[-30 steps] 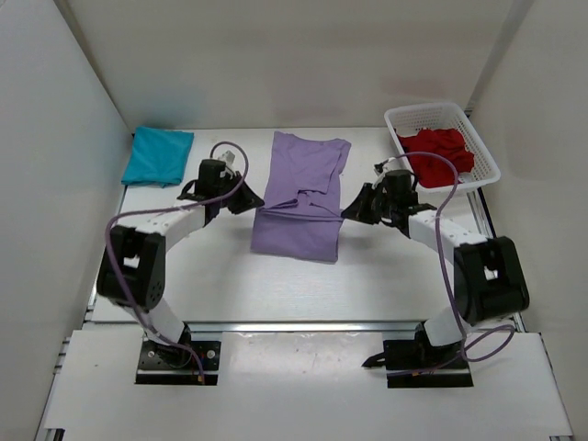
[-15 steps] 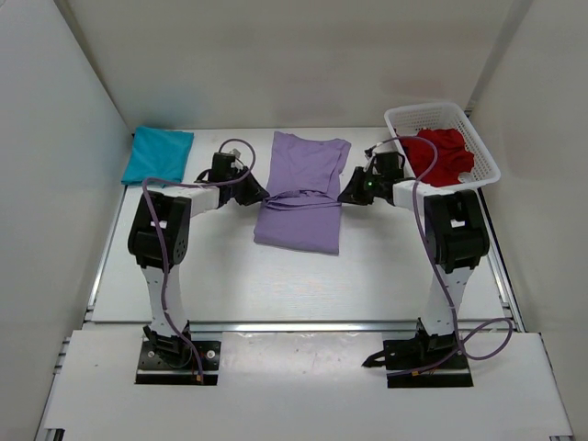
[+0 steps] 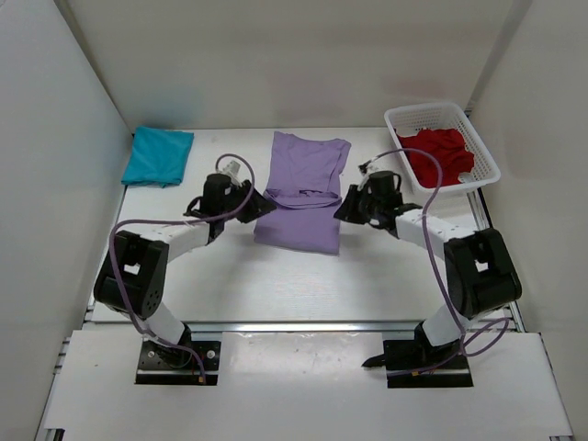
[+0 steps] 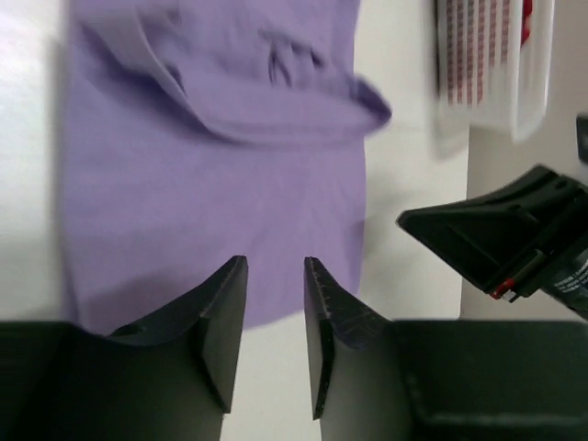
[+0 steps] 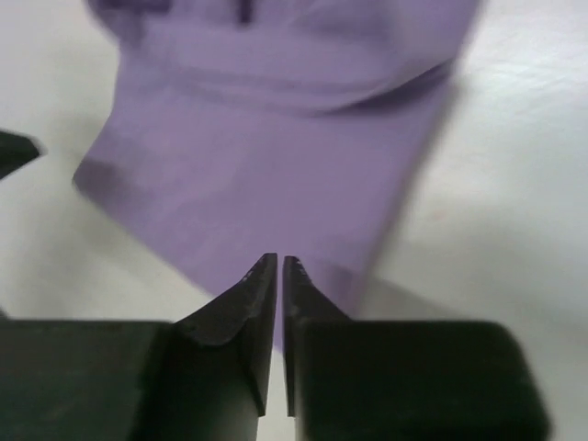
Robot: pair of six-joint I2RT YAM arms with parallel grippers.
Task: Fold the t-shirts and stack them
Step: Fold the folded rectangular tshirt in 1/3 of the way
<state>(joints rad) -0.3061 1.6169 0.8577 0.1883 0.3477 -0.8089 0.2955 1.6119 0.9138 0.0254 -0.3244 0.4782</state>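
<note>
Tabletop [image 3: 276, 276], white and flat, carries all the items. The light lavender purple soft cloth short-sleeved t-shirt [image 3: 301, 197] lies flat between the two pincers, collar toward the far side, with a raised fold ridge running across its middle.

Left pincer [image 4: 276, 266]: open. Both black fingers stand apart with a clear gap and nothing between them. The fingertips sit low over the nearest hem of the lavender t-shirt, and the cloth spreads out ahead of them. They do not touch the cloth.

Right pincer [image 5: 279, 262]: barely open. A narrow slit separates the fingers, and no cloth is seen inside it. The tips point at the nearest edge of the lavender t-shirt, directly ahead.

The teal soft cloth t-shirt [image 3: 158, 154], folded into a compact rectangle, lies well apart from the left pincer, on its outer side and farther back, at the far left corner.

The dark red soft cloth t-shirt [image 3: 441, 154] lies crumpled inside the white plastic mesh basket [image 3: 487, 161], which stands near the right pincer, on its outer side and farther back.
</note>
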